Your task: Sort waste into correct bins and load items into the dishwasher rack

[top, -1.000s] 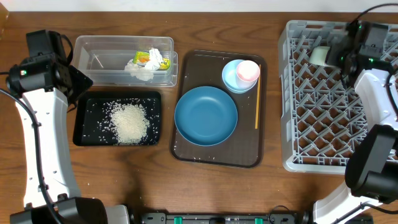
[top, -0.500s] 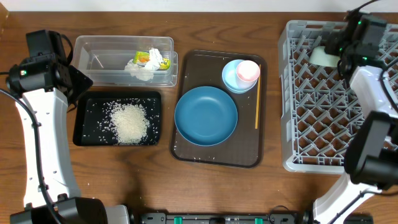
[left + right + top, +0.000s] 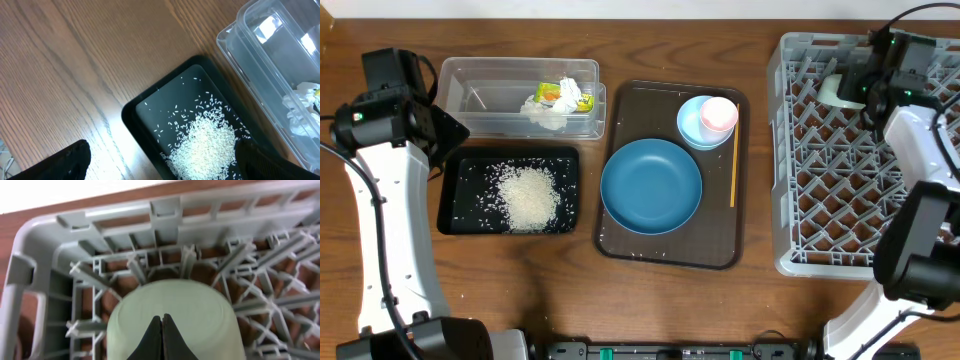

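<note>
The mint-green bowl (image 3: 175, 320) sits upside down among the pegs in the far left corner of the grey dishwasher rack (image 3: 790, 150); it also shows in the overhead view (image 3: 840, 90). My right gripper (image 3: 162, 317) is shut, its tips together against the bowl's base. My left gripper (image 3: 160, 160) is open and empty above the black tray (image 3: 150, 125) of rice (image 3: 205, 145). The clear tub (image 3: 480, 95) holds tissue (image 3: 548, 115) and the yellow-green wrapper (image 3: 565, 93). The large dark blue bowl (image 3: 651, 186), the pink cup (image 3: 719, 114) in the light blue bowl (image 3: 688, 122) and the orange stick (image 3: 734, 165) lie on the brown tray (image 3: 620, 240).
The rack's grey walls (image 3: 30, 295) and upright pegs (image 3: 187, 260) crowd closely round the right gripper. The tub (image 3: 270, 65) sits just beyond the black tray. A few stray rice grains lie on the black tray.
My right wrist has come down a little, and the mint-green bowl has not visibly shifted. The left arm has not moved.
</note>
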You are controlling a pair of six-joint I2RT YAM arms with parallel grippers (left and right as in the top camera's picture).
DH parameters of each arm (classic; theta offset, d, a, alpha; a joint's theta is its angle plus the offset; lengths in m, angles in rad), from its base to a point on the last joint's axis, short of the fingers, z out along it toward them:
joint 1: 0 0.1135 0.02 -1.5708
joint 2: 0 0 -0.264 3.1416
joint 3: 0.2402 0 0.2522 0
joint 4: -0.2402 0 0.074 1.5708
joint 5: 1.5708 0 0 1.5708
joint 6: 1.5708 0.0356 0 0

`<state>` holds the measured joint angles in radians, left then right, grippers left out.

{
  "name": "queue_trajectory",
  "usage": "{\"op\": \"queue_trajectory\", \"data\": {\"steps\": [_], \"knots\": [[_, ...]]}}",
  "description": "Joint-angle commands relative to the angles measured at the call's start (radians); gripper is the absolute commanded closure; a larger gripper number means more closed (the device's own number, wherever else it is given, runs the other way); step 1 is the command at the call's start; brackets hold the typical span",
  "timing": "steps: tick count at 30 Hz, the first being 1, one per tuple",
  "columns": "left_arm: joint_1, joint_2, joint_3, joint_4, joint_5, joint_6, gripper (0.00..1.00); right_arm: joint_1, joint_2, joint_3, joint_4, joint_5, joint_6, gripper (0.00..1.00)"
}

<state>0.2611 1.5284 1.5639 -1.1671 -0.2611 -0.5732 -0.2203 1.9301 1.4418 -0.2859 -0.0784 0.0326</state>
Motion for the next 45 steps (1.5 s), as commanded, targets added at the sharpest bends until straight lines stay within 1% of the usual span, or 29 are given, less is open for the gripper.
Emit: {"op": "queue_trajectory", "data": {"steps": [1, 8, 13, 18, 21, 23, 24, 25, 27, 28, 29, 30, 31, 32, 34, 35, 36, 38, 42, 45], "knots": [[0.004, 0.002, 0.003, -0.003, -0.005, -0.008, 0.06, -0.003, -0.05, 0.005, -0.045, 0.014, -0.012, 0.99], [0.004, 0.002, 0.003, -0.003, -0.005, -0.008, 0.06, -0.011, -0.047, 0.005, -0.131, 0.017, -0.012, 0.99], [0.004, 0.002, 0.003, -0.003, -0.005, -0.008, 0.06, -0.008, -0.06, 0.007, -0.18, -0.024, -0.011, 0.99], [0.004, 0.002, 0.003, -0.003, -0.005, -0.008, 0.06, -0.006, -0.076, 0.027, -0.261, -0.024, -0.003, 0.99], [0.004, 0.002, 0.003, -0.003, -0.005, -0.008, 0.06, 0.004, -0.124, 0.032, -0.294, -0.035, 0.015, 0.99], [0.004, 0.002, 0.003, -0.003, -0.005, -0.008, 0.06, 0.019, -0.174, 0.032, -0.307, -0.085, 0.014, 0.99], [0.004, 0.002, 0.003, -0.003, -0.005, -0.008, 0.06, 0.033, -0.216, 0.032, -0.309, -0.14, 0.014, 0.98], [0.004, 0.002, 0.003, -0.003, -0.005, -0.008, 0.06, 0.043, -0.245, 0.032, -0.308, -0.19, 0.014, 0.95], [0.004, 0.002, 0.003, -0.003, -0.005, -0.008, 0.06, 0.069, -0.31, 0.032, -0.299, -0.346, 0.014, 0.85], [0.004, 0.002, 0.003, -0.003, -0.005, -0.008, 0.06, 0.084, -0.344, 0.032, -0.293, -0.439, 0.014, 0.75], [0.004, 0.002, 0.003, -0.003, -0.005, -0.008, 0.06, 0.098, -0.375, 0.032, -0.29, -0.523, 0.016, 0.45], [0.004, 0.002, 0.003, -0.003, -0.005, -0.008, 0.06, 0.112, -0.398, 0.032, -0.288, -0.584, 0.024, 0.12], [0.004, 0.002, 0.003, -0.003, -0.005, -0.008, 0.06, 0.131, -0.42, 0.032, -0.287, -0.637, 0.027, 0.08], [0.004, 0.002, 0.003, -0.003, -0.005, -0.008, 0.06, 0.156, -0.435, 0.032, -0.288, -0.668, 0.026, 0.07], [0.004, 0.002, 0.003, -0.003, -0.005, -0.008, 0.06, 0.211, -0.448, 0.032, -0.301, -0.674, 0.031, 0.06], [0.004, 0.002, 0.003, -0.003, -0.005, -0.008, 0.06, 0.248, -0.448, 0.032, -0.31, -0.674, 0.031, 0.02], [0.004, 0.002, 0.003, -0.003, -0.005, -0.008, 0.06, 0.298, -0.443, 0.032, -0.327, -0.669, 0.031, 0.01], [0.004, 0.002, 0.003, -0.003, -0.005, -0.008, 0.06, 0.369, -0.43, 0.032, -0.353, -0.646, 0.031, 0.01], [0.004, 0.002, 0.003, -0.003, -0.005, -0.008, 0.06, 0.573, -0.378, 0.031, -0.427, -0.455, 0.035, 0.11], [0.004, 0.002, 0.003, -0.003, -0.005, -0.008, 0.06, 0.735, -0.319, 0.031, -0.436, -0.273, 0.061, 0.1]]}}
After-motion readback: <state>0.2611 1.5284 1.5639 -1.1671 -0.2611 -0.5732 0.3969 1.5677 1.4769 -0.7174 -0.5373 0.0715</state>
